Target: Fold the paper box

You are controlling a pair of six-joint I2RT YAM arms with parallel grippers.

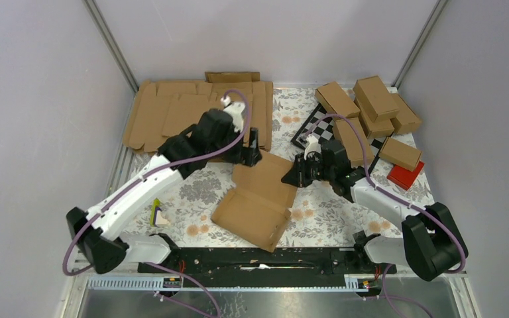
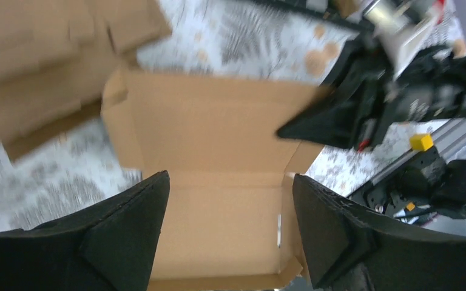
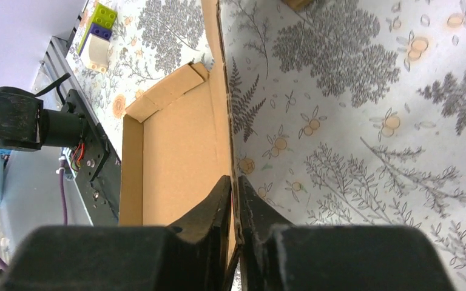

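The paper box (image 1: 255,199) lies partly folded at the centre of the floral table cover (image 1: 318,212), between the two arms. Its near side walls are raised and its far flap is raised.

The left gripper (image 2: 230,179) hangs above the far flap. Its jaws are spread wide and hold nothing.

The right gripper (image 3: 233,185) is at the box's right edge. Its fingers are pressed together on the thin cardboard edge.

The stack of flat cardboard blanks (image 1: 199,116) lies at the far left. The folded cartons (image 1: 371,106) are grouped at the far right.
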